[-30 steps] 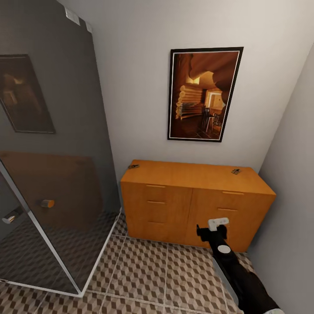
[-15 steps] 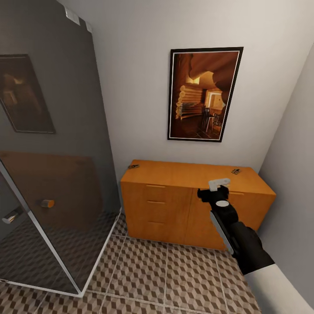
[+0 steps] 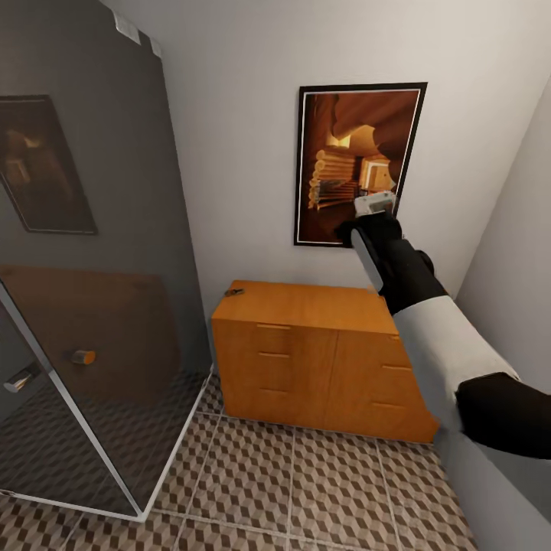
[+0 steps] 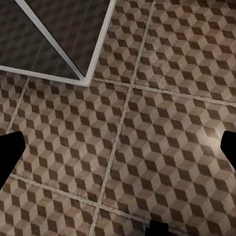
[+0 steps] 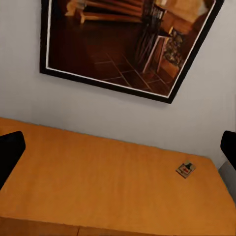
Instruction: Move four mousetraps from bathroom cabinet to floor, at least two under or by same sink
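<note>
Step in hand: the right hand hangs raised above the cabinet, in front of the framed picture; judged from this, it is lining up a reach for a mousetrap on the flat top.
Right hand state: in the right wrist view its two dark fingers sit at the far edges of the frame, spread wide apart with nothing between them.
Left hand state: in the left wrist view the fingers are likewise spread apart and empty, pointing down at the bathroom floor.
Mousetraps: one lies near the far right corner of the cabinet top, close to the wall; another lies at the far left corner, beside the glass shower screen.
Doing it well: the right hand should probably come down straight over the right-corner trap, keep clear of the wall, and close across the plate's narrow sides, since the trap is flat and thin.
Writing: no brand, label or legible text shows anywhere; the trap's markings are too small to read.
</note>
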`<state>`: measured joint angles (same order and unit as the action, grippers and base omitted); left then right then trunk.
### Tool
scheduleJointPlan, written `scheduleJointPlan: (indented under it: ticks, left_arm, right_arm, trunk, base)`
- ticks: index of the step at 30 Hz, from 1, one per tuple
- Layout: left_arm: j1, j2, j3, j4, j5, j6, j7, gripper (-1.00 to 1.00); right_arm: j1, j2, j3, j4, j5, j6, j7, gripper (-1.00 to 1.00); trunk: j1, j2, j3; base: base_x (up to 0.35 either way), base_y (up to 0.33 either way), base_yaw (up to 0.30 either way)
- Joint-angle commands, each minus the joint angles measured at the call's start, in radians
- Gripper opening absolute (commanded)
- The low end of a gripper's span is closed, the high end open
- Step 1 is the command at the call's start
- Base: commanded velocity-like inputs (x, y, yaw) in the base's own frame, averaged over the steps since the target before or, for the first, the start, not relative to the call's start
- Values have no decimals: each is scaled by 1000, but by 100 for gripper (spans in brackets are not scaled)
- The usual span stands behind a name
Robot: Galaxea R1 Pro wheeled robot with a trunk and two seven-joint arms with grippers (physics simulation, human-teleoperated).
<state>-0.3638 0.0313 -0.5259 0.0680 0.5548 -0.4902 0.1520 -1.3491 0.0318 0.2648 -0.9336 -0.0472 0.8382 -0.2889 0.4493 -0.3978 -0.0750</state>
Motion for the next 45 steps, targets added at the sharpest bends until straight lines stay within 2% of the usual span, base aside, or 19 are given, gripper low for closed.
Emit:
scheduleJointPlan:
  ticks: [1,2,3,4,6,9,10,12,16,22,26,30,33,38,45]
  left_arm:
    - [-1,-1,-8,3,0,-4,4,100]
    - [-1,-1,-8,3,0,-4,4,100]
    - [-1,-1,-8,3,0,-4,4,100]
    - [-1,-1,-8,3,0,-4,4,100]
    - [-1,-1,-8,3,0,-4,4,100]
    - [-1,-1,-8,3,0,-4,4,100]
    - [-1,-1,-8,3,-1,-4,4,100]
    - [-1,-1,-8,3,-1,-4,4,100]
    - [-1,-1,-8,3,-1,-4,4,100]
    - [-1,-1,-8,3,-1,-4,4,100]
    - [-1,-1,-8,3,-1,-4,4,100]
    - [-1,-1,-8,3,-1,-4,4,100]
    - [-1,-1,-8,3,0,-3,4,100]
    - [-1,1,-8,6,0,0,3,100]
    - [-1,0,-9,7,-1,3,1,100]
  right_arm:
    - [-43,23,2,54,-6,4,7,100]
    - [-79,50,3,111,-8,3,46,100]
    - [-93,61,5,134,-8,0,85,100]
    - [-102,68,7,149,-9,-5,136,100]
    - [-107,72,8,165,-9,-11,197,100]
    - [-114,68,9,218,-5,-32,368,100]
    - [-115,64,9,242,-4,-44,436,100]
    - [-116,50,9,272,-2,-63,526,100]
    - [-117,24,12,300,-1,-84,634,100]
    - [-117,8,14,329,0,-112,706,100]
    - [-116,-11,17,365,0,-162,774,100]
    - [-115,-21,26,390,20,-195,844,100]
    - [-115,-35,30,406,57,-208,895,100]
    - [-114,-54,32,428,89,-217,960,100]
    - [-114,-60,33,442,100,-247,999,100]
  trunk:
    - [1,-2,-2]
    - [1,-2,-2]
    - [1,-2,-2]
    - [1,-2,-2]
    - [1,-2,-2]
    - [1,-2,-2]
    - [1,-2,-2]
    - [1,-2,-2]
    - [1,-2,-2]
    - [1,-2,-2]
    - [1,-2,-2]
    - [1,-2,-2]
    - [1,-2,-2]
    - [1,-2,-2]
    - [1,-2,-7]
  base:
    - [0,0,0]
    - [0,0,0]
    - [0,0,0]
    - [0,0,0]
    - [0,0,0]
    - [0,0,0]
    - [0,0,0]
    - [0,0,0]
    - [0,0,0]
    - [0,0,0]
    - [0,0,0]
    - [0,0,0]
    - [0,0,0]
    - [0,0,0]
    - [16,0,0]
